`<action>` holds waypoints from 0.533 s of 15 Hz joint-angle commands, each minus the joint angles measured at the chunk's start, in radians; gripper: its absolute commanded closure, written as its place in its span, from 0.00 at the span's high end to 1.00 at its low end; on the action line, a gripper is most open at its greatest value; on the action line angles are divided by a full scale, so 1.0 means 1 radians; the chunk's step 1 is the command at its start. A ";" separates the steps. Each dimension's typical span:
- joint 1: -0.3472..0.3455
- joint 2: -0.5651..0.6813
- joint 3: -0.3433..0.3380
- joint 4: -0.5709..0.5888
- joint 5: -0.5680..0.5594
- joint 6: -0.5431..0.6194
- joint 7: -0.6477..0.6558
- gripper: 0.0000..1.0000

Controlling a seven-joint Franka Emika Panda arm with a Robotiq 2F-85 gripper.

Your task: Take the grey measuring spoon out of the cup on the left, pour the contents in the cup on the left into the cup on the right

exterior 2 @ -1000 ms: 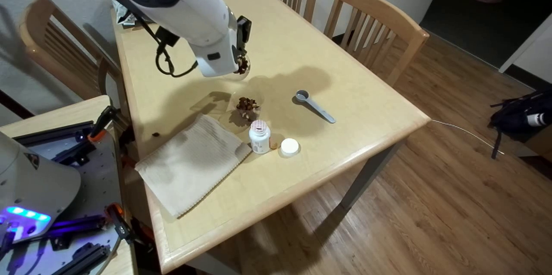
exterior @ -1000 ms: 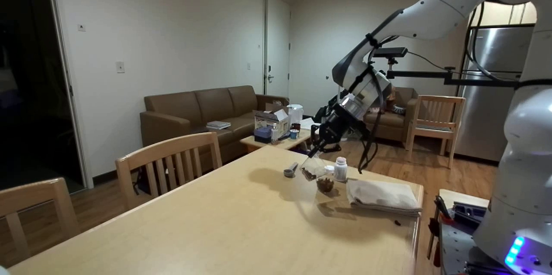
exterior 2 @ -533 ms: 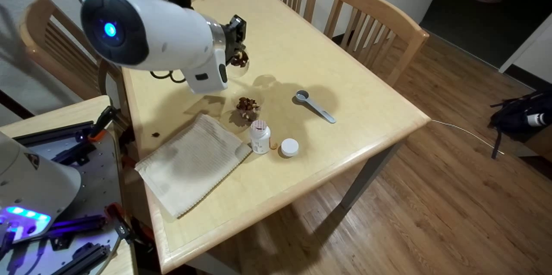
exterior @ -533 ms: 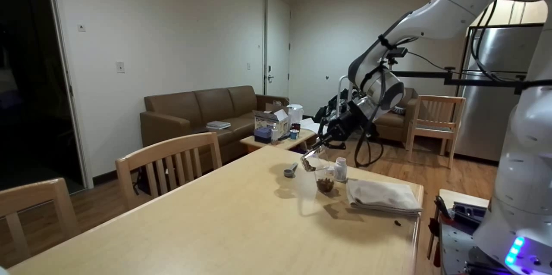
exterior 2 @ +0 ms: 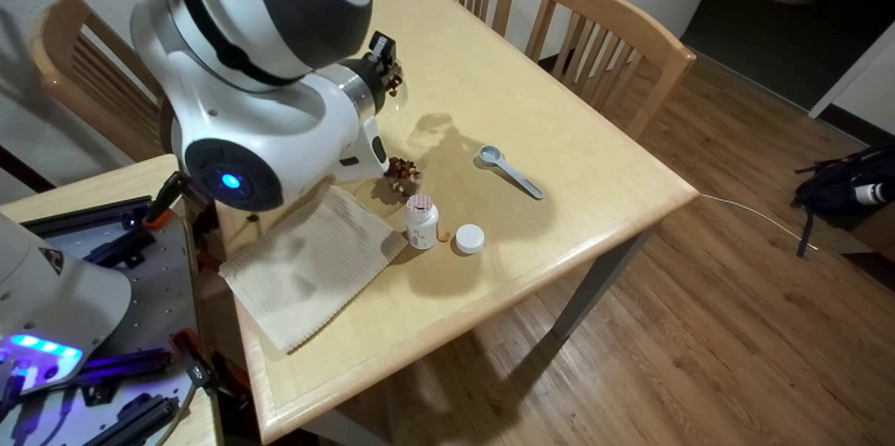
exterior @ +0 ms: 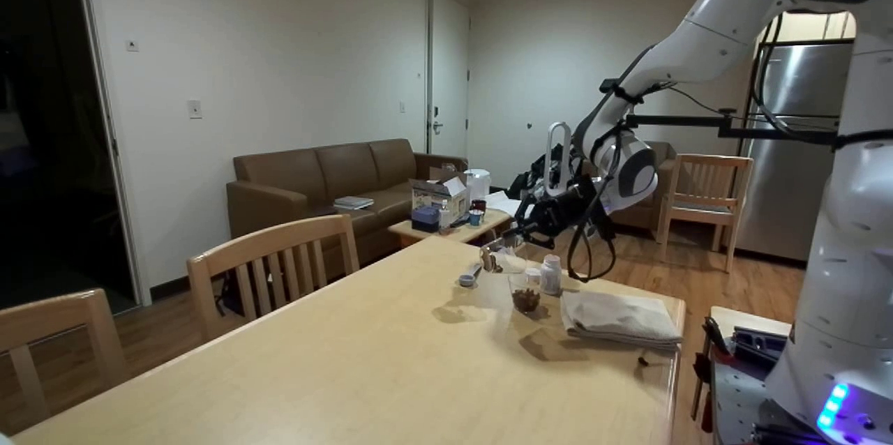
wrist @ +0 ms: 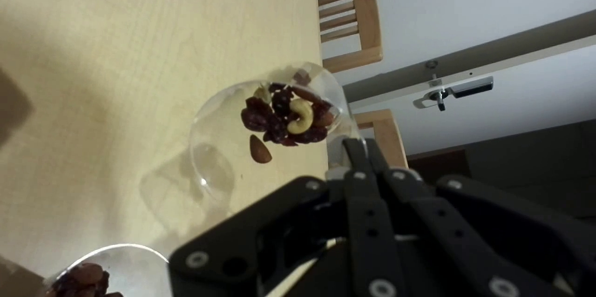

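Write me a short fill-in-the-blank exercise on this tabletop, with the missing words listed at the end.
1. The measuring spoon is ____ in colour.
2. The gripper holds one cup, tilted, while the other cup stands on the ____.
3. The bottle and the round cap beside it are both ____.
4. The pale, curved nut in the held cup is a ____.

Missing words: grey, table, white, cashew.

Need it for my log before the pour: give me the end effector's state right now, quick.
End effector: closed, pinching the side of the tilted clear cup, which has nuts and dried fruit in it.
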 commanded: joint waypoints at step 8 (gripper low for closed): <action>-0.017 0.101 -0.100 0.031 -0.057 -0.103 -0.013 0.00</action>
